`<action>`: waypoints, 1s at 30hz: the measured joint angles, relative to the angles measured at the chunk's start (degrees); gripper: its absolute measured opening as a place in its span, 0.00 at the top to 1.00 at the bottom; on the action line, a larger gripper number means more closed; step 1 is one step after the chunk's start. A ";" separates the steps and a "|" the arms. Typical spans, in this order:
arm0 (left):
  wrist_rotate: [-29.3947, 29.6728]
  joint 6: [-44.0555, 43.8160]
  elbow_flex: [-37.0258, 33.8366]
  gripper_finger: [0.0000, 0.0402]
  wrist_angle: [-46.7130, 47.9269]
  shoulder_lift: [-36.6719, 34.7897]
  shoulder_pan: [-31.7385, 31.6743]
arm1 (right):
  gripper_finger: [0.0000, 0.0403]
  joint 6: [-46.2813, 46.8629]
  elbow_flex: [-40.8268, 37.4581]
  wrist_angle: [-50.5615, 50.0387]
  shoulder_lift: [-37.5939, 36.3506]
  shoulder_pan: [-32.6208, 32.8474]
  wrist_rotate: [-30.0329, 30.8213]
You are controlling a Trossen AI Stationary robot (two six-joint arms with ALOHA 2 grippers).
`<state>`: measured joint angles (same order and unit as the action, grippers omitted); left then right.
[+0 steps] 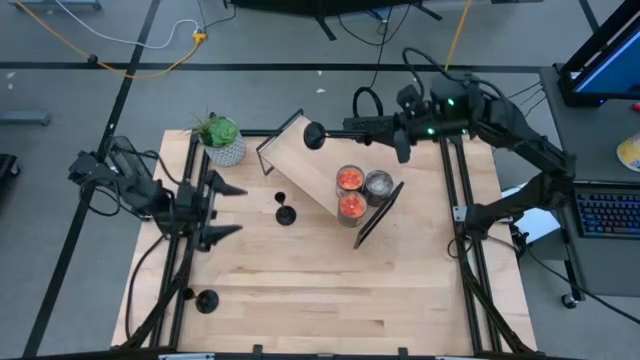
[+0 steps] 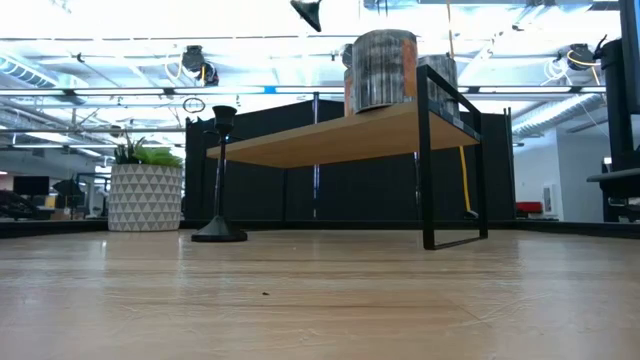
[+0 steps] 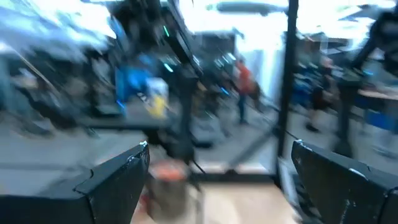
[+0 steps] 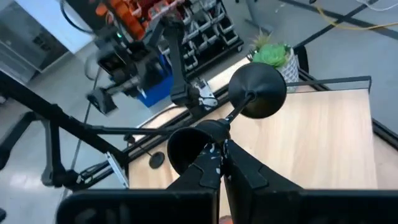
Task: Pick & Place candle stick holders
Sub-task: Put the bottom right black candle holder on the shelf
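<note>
Over on the left, the left gripper [image 1: 213, 208] is moving, wide open and empty, with two candle stick holders [image 1: 285, 213] standing on the table [image 1: 300, 290]. Rightwards, the right gripper [image 1: 374, 133] is clamped on a third holder [image 1: 314, 134] above the small shelf [image 1: 300, 160], none placed there yet.

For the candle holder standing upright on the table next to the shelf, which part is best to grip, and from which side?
Grip the thin stem of the candle holder, coming level from the left gripper's open side. It stands upright on a flat round base that is probably too flat to pinch.
</note>
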<state>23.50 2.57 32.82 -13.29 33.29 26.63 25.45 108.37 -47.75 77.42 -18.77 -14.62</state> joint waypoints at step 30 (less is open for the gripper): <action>2.55 -6.10 30.18 0.01 17.05 27.00 -22.42 | 1.00 -9.88 2.54 -2.95 12.45 -13.00 -17.19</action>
<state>26.04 -3.53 63.00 3.76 60.29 4.22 15.57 110.91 -50.70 89.86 -31.77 -31.81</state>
